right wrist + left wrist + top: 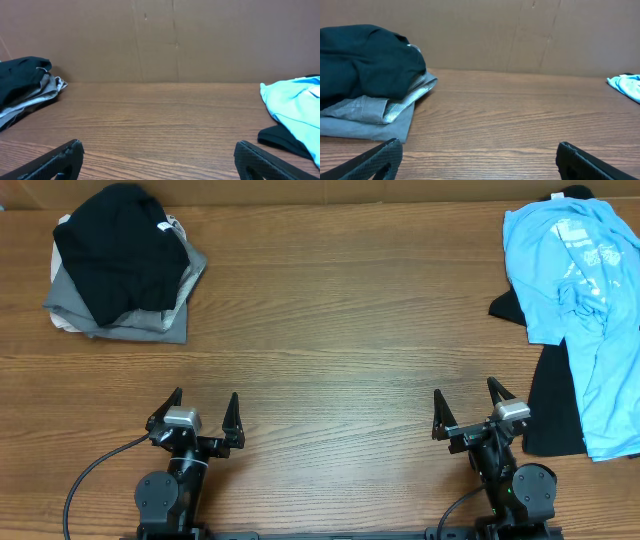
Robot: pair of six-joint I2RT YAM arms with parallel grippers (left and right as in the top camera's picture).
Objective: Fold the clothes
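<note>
A light-blue T-shirt (585, 300) with white print lies crumpled at the table's right edge, on top of a black garment (555, 405). The right wrist view shows the same T-shirt (295, 107) and the black garment (282, 140) to its left. My right gripper (468, 402) (159, 150) stands open near the front edge, just left of these clothes, holding nothing. My left gripper (205, 408) (479, 150) stands open at the front left, also with nothing between its fingers.
A pile of folded clothes, a black garment (115, 245) on grey ones (130, 320), sits at the back left, also seen in the left wrist view as a pile (370, 80). A cardboard wall (160, 40) backs the wooden table (340, 310).
</note>
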